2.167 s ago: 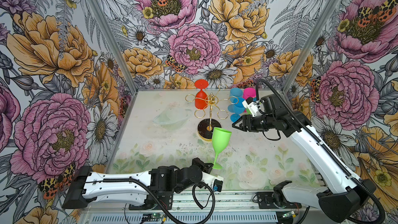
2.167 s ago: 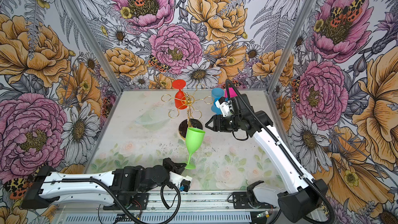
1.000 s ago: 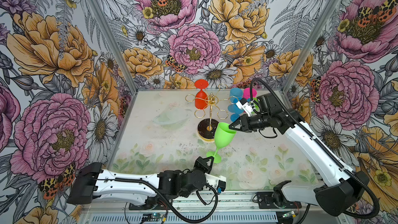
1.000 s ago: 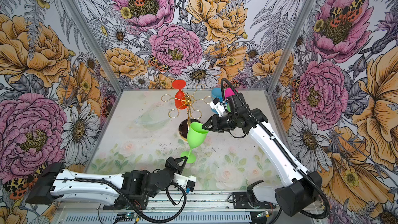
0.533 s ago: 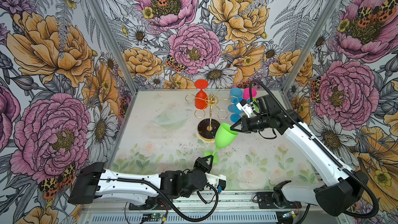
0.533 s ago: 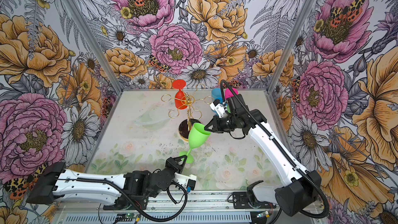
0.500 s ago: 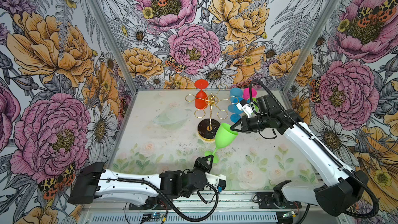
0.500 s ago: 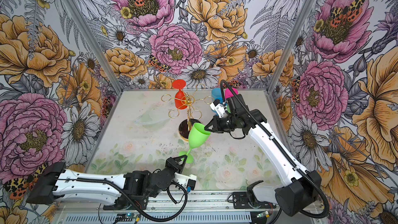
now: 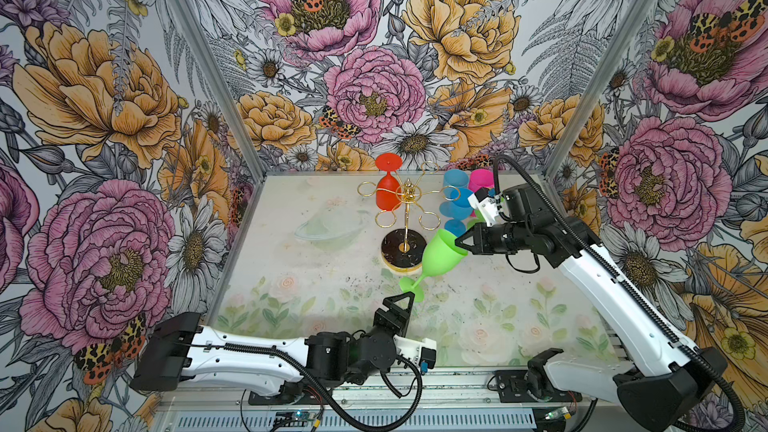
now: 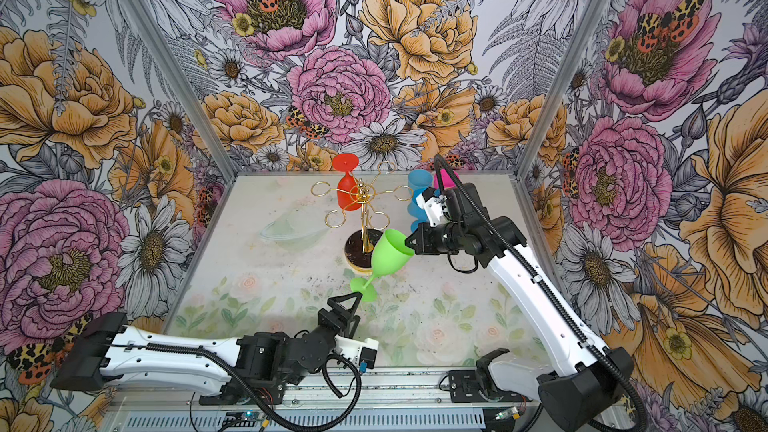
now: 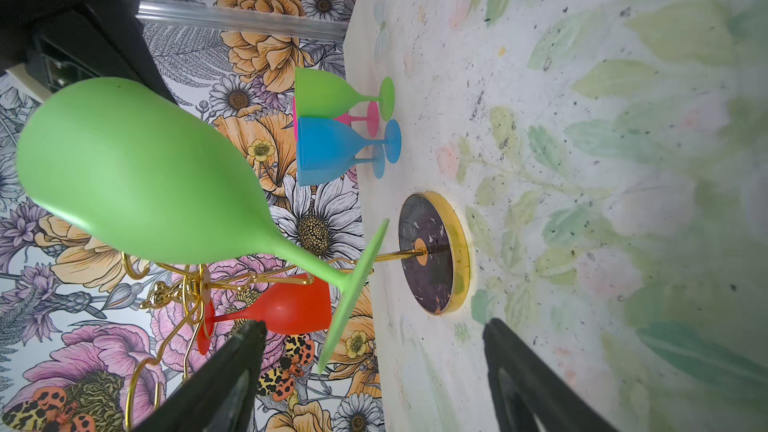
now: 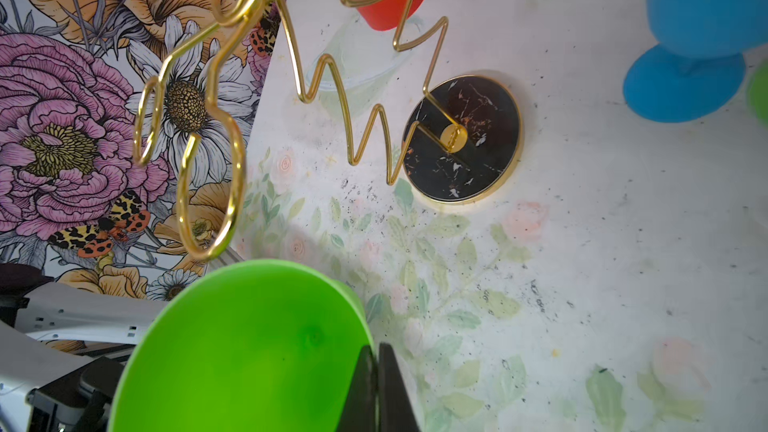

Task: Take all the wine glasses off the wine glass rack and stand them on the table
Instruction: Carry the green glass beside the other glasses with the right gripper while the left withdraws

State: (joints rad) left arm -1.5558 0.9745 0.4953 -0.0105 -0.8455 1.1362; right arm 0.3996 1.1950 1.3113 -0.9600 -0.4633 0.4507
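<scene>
While wine glass rack [image 9: 408, 192] is seen whole in both top views, one red glass [image 9: 386, 197] hung inverted on it, green wine glass [image 9: 440, 257] is held off it, tilted, near its base. Rim pinch by closed right gripper [image 9: 462, 241] is confirmed in right wrist view. Left gripper [image 9: 405, 297] is spread below the foot, nothing clamped. Second green glass [image 11: 332, 95], on table [image 11: 582, 76], is shown plainly by left wrist view only.

Green wine glass [image 9: 442, 255] clear of the wine glass rack [image 9: 409, 194]

The glass is tilted in the air at about 4 o'clock of the rack's base, with its bowl toward 1 o'clock and its round foot toward 7 o'clock. Its rim is pinched by the right gripper [image 9: 459, 241]. The gold wire rack stands upright on a round black, gold-rimmed base. A red wine glass [image 9: 386, 198] hangs upside down from its 11 o'clock loop.
</scene>
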